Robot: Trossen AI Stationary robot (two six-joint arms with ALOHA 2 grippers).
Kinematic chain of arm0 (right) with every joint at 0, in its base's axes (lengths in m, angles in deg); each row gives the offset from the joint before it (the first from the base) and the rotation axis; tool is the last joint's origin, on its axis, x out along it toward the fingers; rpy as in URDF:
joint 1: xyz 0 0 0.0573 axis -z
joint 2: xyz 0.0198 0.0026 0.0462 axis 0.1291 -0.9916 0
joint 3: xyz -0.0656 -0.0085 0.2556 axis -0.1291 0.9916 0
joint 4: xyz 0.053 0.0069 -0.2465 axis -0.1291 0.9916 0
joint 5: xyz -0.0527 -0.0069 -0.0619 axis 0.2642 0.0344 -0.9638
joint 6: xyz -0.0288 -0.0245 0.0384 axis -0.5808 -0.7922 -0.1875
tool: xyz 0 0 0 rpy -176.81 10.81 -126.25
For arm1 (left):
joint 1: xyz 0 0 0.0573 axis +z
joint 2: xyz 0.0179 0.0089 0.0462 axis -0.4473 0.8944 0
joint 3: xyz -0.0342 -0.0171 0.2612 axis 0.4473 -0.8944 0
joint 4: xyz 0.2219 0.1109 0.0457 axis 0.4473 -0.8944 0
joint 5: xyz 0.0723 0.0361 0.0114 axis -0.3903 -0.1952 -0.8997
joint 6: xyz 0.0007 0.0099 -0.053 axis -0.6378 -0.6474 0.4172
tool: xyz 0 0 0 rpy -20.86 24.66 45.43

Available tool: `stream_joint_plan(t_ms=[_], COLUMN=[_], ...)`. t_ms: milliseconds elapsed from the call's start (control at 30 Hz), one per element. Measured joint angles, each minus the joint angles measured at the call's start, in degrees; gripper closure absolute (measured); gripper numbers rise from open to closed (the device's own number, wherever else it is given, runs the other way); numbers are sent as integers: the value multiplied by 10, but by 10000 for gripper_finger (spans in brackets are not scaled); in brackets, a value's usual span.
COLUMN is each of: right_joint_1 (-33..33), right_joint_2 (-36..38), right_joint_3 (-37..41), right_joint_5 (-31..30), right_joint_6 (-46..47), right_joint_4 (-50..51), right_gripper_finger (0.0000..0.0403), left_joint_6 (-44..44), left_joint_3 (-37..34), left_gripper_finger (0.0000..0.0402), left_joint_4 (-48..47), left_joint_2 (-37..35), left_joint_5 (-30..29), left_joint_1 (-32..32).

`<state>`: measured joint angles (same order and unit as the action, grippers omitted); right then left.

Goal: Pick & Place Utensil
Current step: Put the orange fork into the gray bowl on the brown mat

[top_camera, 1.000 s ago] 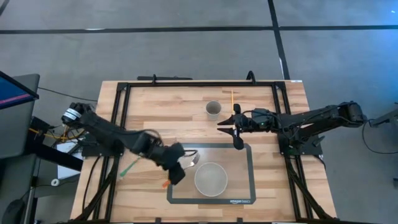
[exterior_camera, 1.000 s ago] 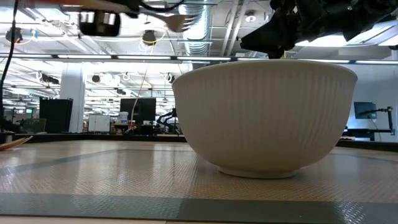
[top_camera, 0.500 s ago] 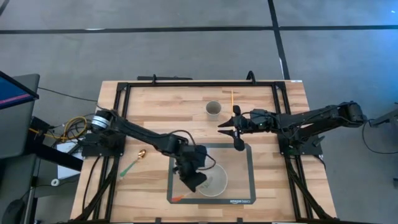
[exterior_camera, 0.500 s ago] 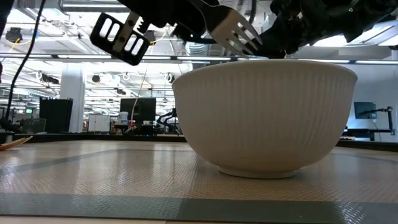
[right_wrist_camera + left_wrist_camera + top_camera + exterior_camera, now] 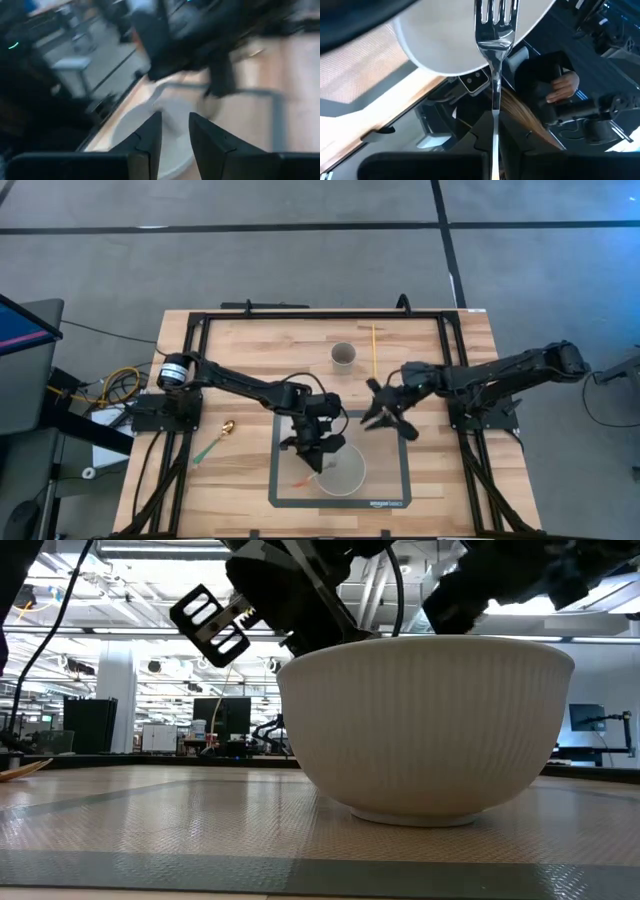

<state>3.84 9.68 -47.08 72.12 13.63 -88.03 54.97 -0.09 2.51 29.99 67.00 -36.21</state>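
While the left gripper [image 5: 315, 450] pinches a silver metal fork [image 5: 494, 45] over the white ribbed bowl [image 5: 425, 725], the right gripper [image 5: 385, 408] hovers nearby. Its fingers are spread.

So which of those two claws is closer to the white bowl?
The left gripper, holding a fork, is right over the bowl's rim. The right gripper hovers off to the side.

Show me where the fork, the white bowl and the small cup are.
fork [image 5: 494, 37]: left wrist view, on the neck just below the tines.
white bowl [image 5: 425, 730]: low view, on its ribbed outer wall.
small cup [image 5: 343, 355]: high view, on its open top.
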Motion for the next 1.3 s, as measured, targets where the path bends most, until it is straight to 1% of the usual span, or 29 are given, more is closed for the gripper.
stream_joint_plan(t_ms=[67,233,333,433,467,600,733,800,933,1033,1300], right_joint_1=[-17,-39,-37,-32,-30,-29,-30,-29,-26,-20,-14], right_joint_2=[-15,-66,-97,-128,-138,-179,-207,-224,-244,-246,-242], right_joint_3=[0,0,-4,-24,-31,-61,-76,-82,-88,-88,-87], right_joint_5=[-2,1,3,4,8,74,79,78,82,80,77], right_joint_6=[-17,-59,-70,-68,-64,-54,-61,-68,-91,-92,-93], right_joint_4=[17,20,20,19,21,54,91,88,91,99,104], right_gripper_finger=[312,312,312,312,312,312,312,312,312,312,312], left_joint_6=[7,39,52,54,55,56,62,61,61,61,59], left_joint_3=[-2,-2,-2,-2,-2,-2,-2,-2,-2,-2,-2], left_gripper_finger=[387,387,387,387,387,387,387,387,387,384,348], left_joint_4=[0,3,8,13,16,32,53,55,72,78,86], left_joint_2=[0,4,8,15,18,37,56,61,63,63,63], left_joint_5=[0,0,1,-1,-2,-2,33,48,51,43,41], left_joint_1=[1,-9,-20,-28,-28,-27,-24,-22,-18,-12,-8])
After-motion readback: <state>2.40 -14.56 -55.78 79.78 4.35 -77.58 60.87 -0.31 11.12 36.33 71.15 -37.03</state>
